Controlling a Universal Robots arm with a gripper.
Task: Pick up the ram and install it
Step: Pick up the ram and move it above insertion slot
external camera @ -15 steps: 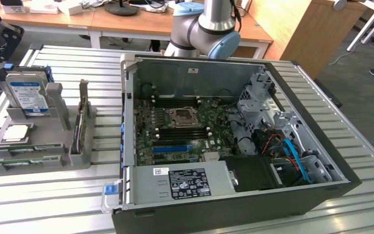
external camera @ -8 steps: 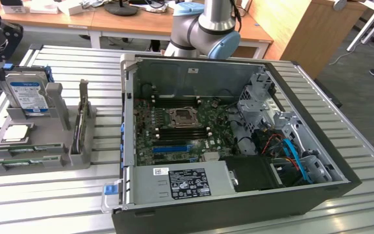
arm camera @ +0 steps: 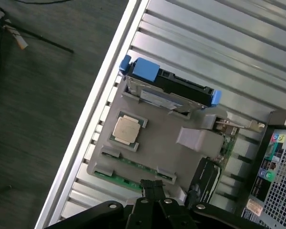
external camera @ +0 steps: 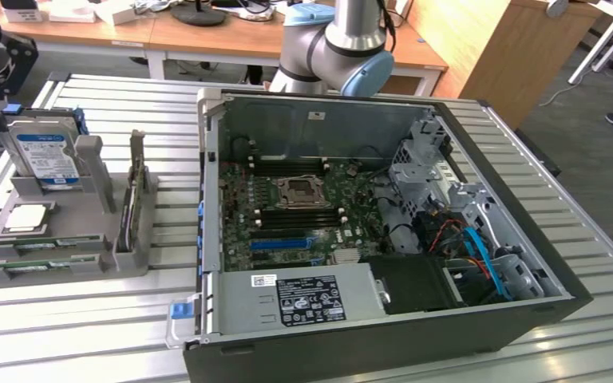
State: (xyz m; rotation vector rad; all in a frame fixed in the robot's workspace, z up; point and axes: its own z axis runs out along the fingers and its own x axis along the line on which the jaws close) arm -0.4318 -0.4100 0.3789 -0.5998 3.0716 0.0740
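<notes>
While the pincer (arm camera: 152, 191) hangs over the edge of the grey holder (arm camera: 167, 148), fingers pressed together on nothing, the ram (arm camera: 121, 180) lies in the holder's outer slot, near the processor (arm camera: 127, 130). The holder stands on the slatted surface (external camera: 73, 335), at the exterior view's left of the open case (external camera: 392, 335). This looks like the approach to the pick. A clean grasp means spreading the fingers first, squaring them across the board's thin faces near mid-length, then drawing it straight out of the slot without twisting.
</notes>
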